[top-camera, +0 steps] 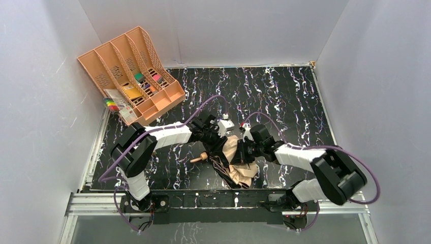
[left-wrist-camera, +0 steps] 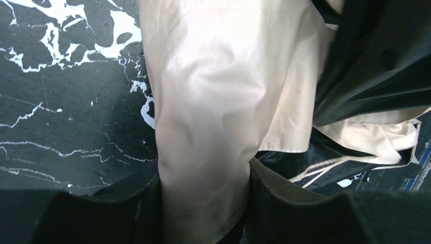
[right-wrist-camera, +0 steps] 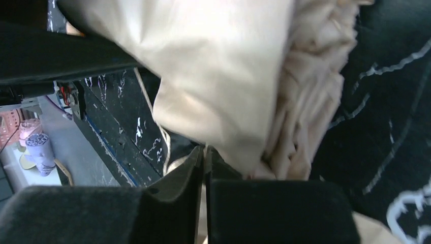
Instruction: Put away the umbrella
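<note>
The umbrella (top-camera: 243, 174) lies crumpled between the two arms near the front of the table. Its pale beige fabric is bunched up with dark lining and thin ribs showing, and its tan handle (top-camera: 199, 158) points left. My left gripper (top-camera: 224, 145) reaches in from the left. In the left wrist view its jaws press both sides of a thick fold of the umbrella (left-wrist-camera: 203, 101), so the left gripper (left-wrist-camera: 203, 203) is shut on it. My right gripper (right-wrist-camera: 204, 157) has its jaws almost together with a thin strip of the umbrella (right-wrist-camera: 228, 76) caught between them.
A peach-orange divided file tray (top-camera: 129, 71) stands at the back left corner with small coloured items in its slots. White walls close the table on three sides. Purple cables loop over both arms.
</note>
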